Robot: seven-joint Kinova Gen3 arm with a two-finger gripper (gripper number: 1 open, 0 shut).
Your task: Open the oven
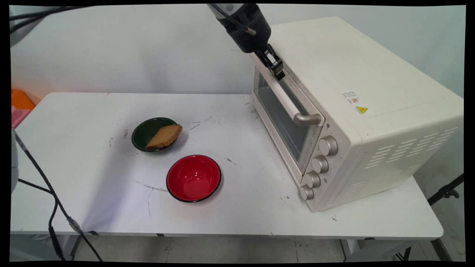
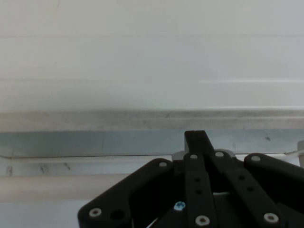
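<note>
A cream toaster oven (image 1: 356, 111) stands on the right half of the white table (image 1: 111, 207), its glass door closed. My gripper (image 1: 277, 68) is at the door's top edge, near the far end of the long handle bar (image 1: 285, 100). Its fingers (image 2: 195, 137) are pressed together in the hand view, shut with nothing held, right against the oven's top front edge (image 2: 152, 118). A dark green bowl (image 1: 150, 130) with a brown slice of bread (image 1: 165, 136) leaning in it sits mid-table. A red bowl (image 1: 193, 178) stands empty in front of it.
Several round knobs (image 1: 319, 167) run down the oven's front right. Black cables (image 1: 52, 200) hang over the table's left front edge. An orange and pink object (image 1: 20, 105) lies at the far left. A black stand leg (image 1: 445, 191) shows at right below the table.
</note>
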